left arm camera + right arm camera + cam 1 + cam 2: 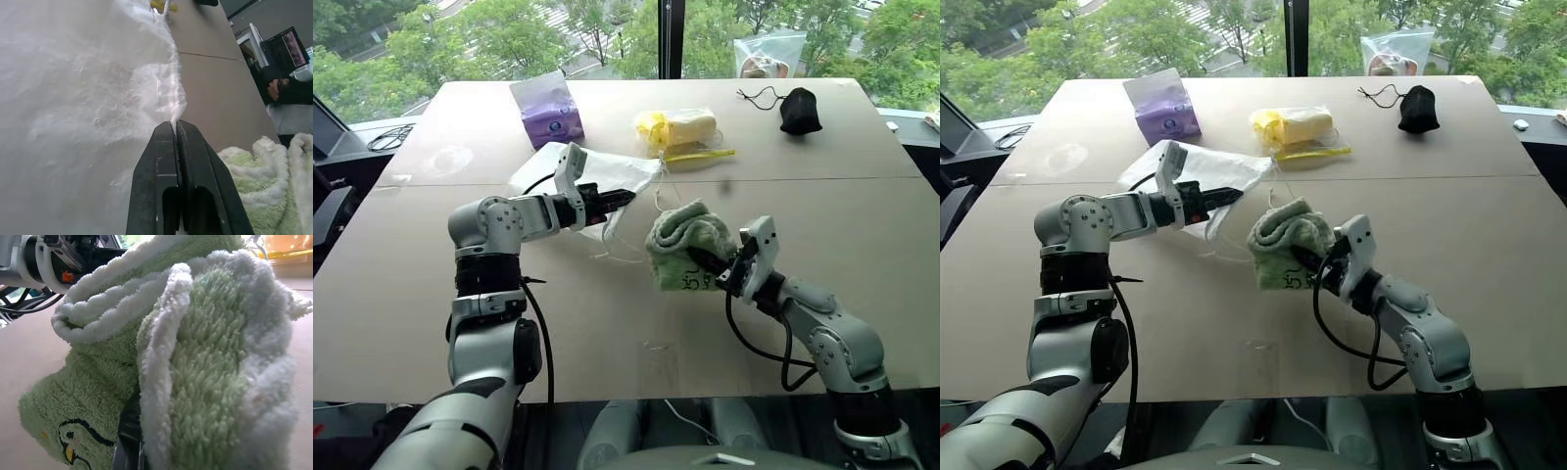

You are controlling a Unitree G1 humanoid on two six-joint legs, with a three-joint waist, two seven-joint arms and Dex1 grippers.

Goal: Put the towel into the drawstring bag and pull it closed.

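Note:
The white drawstring bag lies crumpled on the table's middle, its cords trailing toward me. My left gripper is shut on the bag's thin edge, lifting it slightly. The light-green towel hangs bunched just right of the bag, above the table, with my right gripper shut on it from the right side. Dark embroidery shows on the towel's lower part. The towel's fold hides most of the right fingers.
A purple packet stands at the back left. A yellow item in clear plastic lies behind the bag, and a small black corded pouch sits at the back right. The brown table has a seam across its middle.

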